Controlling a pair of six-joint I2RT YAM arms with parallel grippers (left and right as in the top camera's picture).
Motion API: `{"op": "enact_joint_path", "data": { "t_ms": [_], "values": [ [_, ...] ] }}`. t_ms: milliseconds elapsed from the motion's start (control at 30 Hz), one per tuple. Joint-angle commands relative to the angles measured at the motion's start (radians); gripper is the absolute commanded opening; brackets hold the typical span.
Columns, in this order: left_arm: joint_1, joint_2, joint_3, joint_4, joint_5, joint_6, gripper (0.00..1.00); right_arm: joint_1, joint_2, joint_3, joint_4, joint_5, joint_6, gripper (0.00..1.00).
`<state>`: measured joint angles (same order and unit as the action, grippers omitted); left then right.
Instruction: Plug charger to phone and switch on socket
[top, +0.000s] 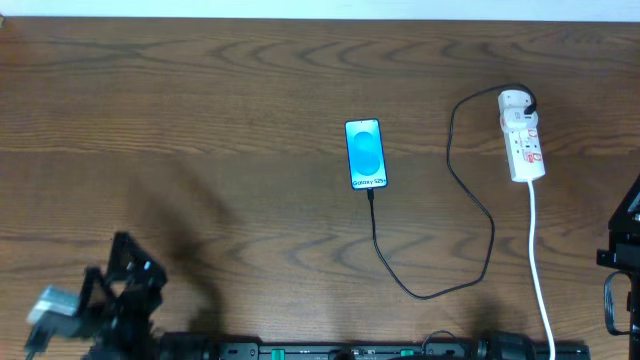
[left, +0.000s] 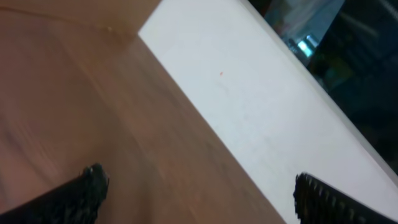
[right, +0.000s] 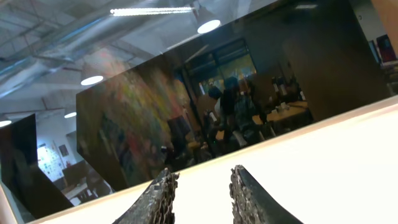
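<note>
Wood table (top: 200, 100): phone (top: 365, 153), charger (top: 491, 235) apparently attached, socket (top: 522, 140).

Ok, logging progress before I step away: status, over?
Left gripper open, right gripper part open, both empty. Charger runs from phone bottom edge to socket; on or off unreadable. Nothing in the way.

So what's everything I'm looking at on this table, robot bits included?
table: one, brown wood, fills the overhead view
phone: one, blue screen, black edge, table centre
charger: one, thin black cable, loops from the phone's near edge to a white plug head at the socket
socket: one, white strip with red marks, right side
white cord: one, runs from the socket to the near edge
left gripper: one, black, open, near-left corner
right gripper: one, black, part open, right edge
</note>
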<state>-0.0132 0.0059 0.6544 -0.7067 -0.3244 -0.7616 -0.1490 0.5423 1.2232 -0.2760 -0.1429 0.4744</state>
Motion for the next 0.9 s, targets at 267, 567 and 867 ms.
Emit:
{"op": "enact_joint_path", "data": {
  "t_ms": [267, 567, 867],
  "values": [
    [0.003, -0.001, -0.416, 0.458, 0.029, 0.248, 0.98, 0.007, -0.003, -0.002, 0.0, -0.003, 0.011, 0.28],
    [0.003, -0.001, -0.556, 0.541, 0.029, 0.393, 0.98, 0.007, -0.003, -0.002, 0.0, -0.007, 0.011, 0.29],
    [0.003, 0.012, -0.603, 0.547, 0.026, 0.395, 0.98, 0.007, -0.003, -0.002, -0.003, -0.011, 0.011, 0.41]
  ]
}}
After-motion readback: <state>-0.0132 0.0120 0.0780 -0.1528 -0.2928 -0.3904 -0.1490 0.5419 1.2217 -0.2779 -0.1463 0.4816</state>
